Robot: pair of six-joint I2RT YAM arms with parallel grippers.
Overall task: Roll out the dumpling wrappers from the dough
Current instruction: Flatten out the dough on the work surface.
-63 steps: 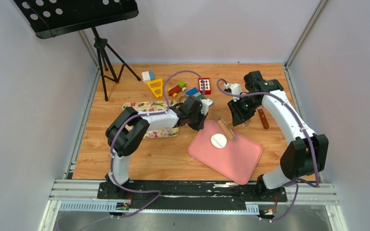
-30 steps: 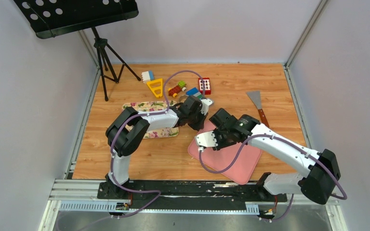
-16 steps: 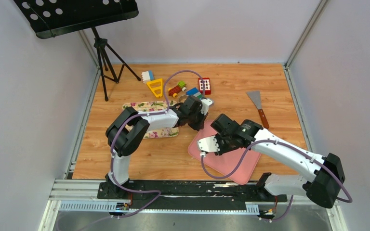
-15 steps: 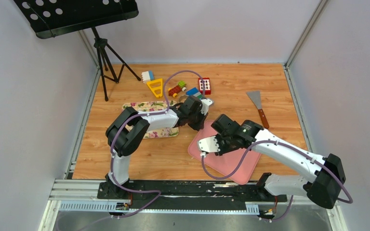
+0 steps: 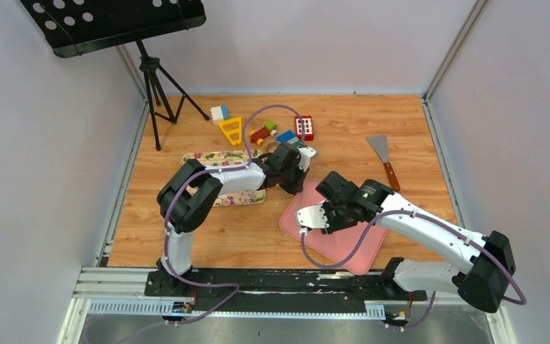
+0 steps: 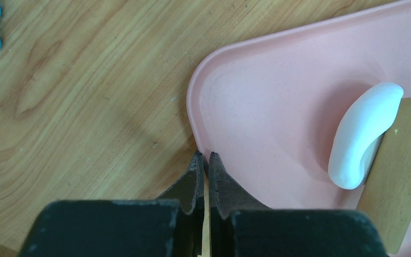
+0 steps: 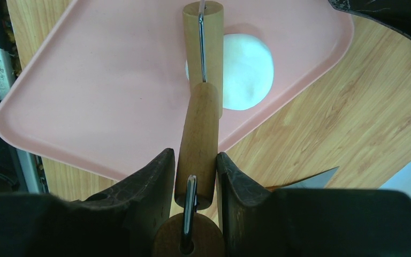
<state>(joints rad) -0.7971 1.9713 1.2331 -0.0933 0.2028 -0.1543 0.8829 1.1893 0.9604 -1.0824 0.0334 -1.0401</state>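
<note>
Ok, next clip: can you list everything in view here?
pink rounded-corner mat: one, pink, table centre-right
white dough lump: one, white, on the mat
wooden rolling pin: one, tan, over the mat
metal scraper: one, silver and brown, beyond the mat
toy blocks: several, mixed colours, far side
floral board: count unclear, under left arm
black music stand: one, black, far-left corner
wooden table: one, brown
left gripper: one, black, shut at mat's edge
right gripper: one, black, shut on rolling pin
</note>
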